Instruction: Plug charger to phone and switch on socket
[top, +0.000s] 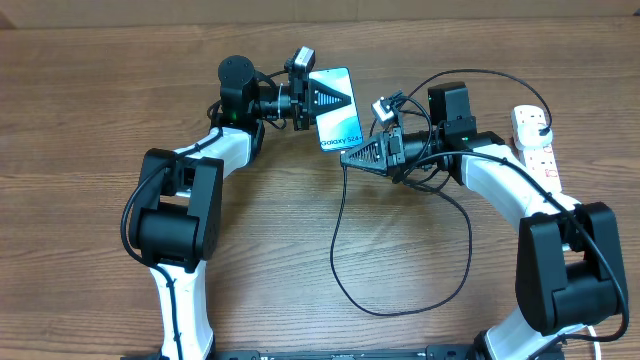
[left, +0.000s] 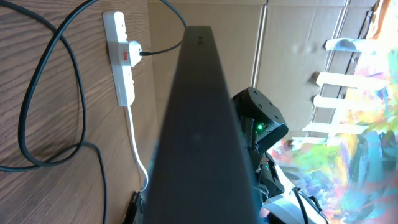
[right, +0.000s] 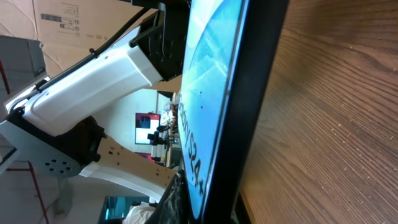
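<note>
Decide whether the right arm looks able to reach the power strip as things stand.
Probably yes. The power strip lies close on that arm's side, with only the thin charger cable looping nearby. But the right gripper is shut at the phone's lower end, so it would first have to swing back.

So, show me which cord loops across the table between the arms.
The thin black charger cable; the thick white cord just trails off the power strip's end.

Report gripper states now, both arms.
Left gripper: closed, holding the phone.
Right gripper: closed, seemingly on the charger tip.
</note>
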